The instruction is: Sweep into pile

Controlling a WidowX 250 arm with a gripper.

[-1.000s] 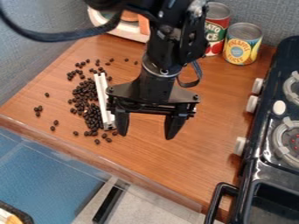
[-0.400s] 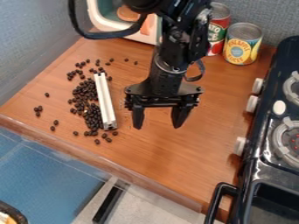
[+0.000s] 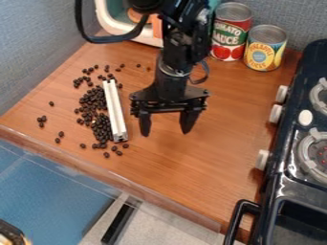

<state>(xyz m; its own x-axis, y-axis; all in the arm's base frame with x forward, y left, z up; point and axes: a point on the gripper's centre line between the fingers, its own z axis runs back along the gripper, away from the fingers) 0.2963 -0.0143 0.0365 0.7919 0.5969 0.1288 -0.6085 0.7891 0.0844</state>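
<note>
"Where's the hand (image 3: pixel 165 133)?"
"Spread wide and holding nothing, just right of the white bar (image 3: pixel 115 111)."
"And the beans (image 3: pixel 94 115)?"
"Loose on the tabletop (image 3: pixel 191 158), mostly along the bar's left side, strays farther out."
"Best way on?"
"I'd centre over the bar, grip it squarely, keep its edge low and sweep slowly, so none roll off."
</note>
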